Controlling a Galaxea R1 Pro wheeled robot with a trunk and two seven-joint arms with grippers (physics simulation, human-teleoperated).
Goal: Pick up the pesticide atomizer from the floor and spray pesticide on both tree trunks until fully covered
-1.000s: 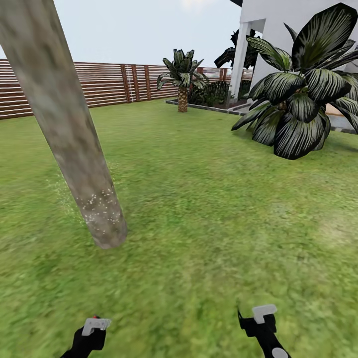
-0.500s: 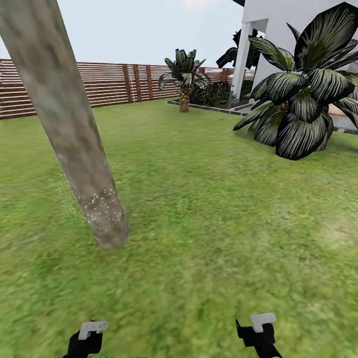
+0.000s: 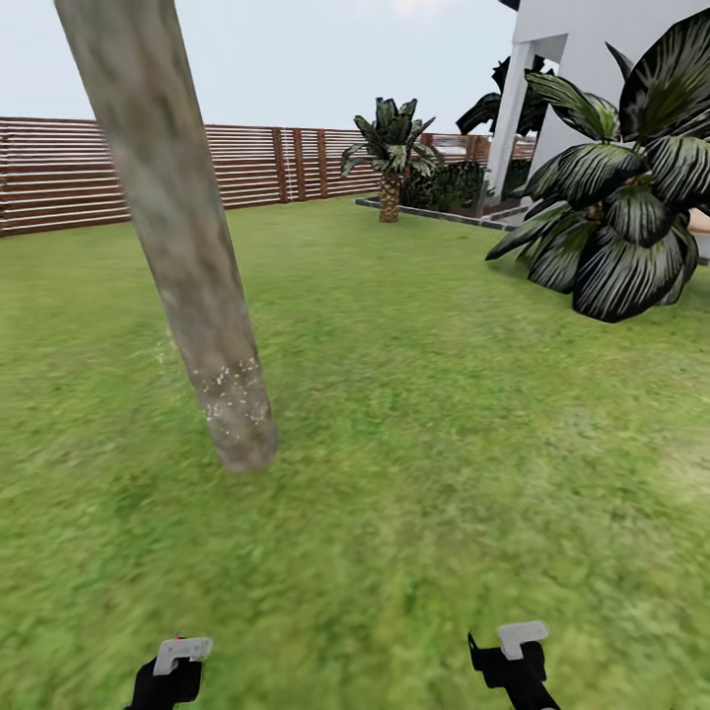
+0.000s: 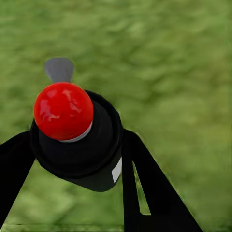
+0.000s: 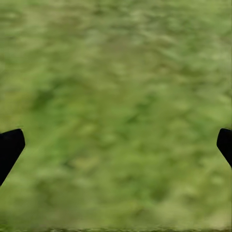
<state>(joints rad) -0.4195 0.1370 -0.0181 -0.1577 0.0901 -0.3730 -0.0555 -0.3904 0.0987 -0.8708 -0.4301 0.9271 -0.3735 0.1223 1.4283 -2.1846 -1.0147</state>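
Since a second ago our whole head view has slid, so the camera has turned rather than the garden's things: the fence [image 3: 59,177], the leaning tree trunk [image 3: 182,247] and the small palm [image 3: 390,158] have all drifted rightward in the picture, and the trunk now stands nearer the middle, ahead and to our left on the lawn [image 3: 444,444]. White specks of spray sit in a band low on that trunk, just above where it meets the grass, while the long stretch above them looks bare, so we judge this tree only partly covered. At the near left our left gripper [image 3: 176,663] has stayed low at the picture's edge, and through its wrist camera we see its black fingers closed around the pesticide atomizer [image 4: 77,140], the red top [image 4: 63,111] facing the lens over blurred grass. We read the turn as our lining up on the trunk for more spraying, though the bottle hangs well short of it yet. Far right, the big dark-leaved plant [image 3: 621,197] crowds the white house wall [image 3: 592,59]. At the near right our right gripper [image 3: 517,646] holds nothing, its fingertips [image 5: 10,145] spread wide over bare grass.
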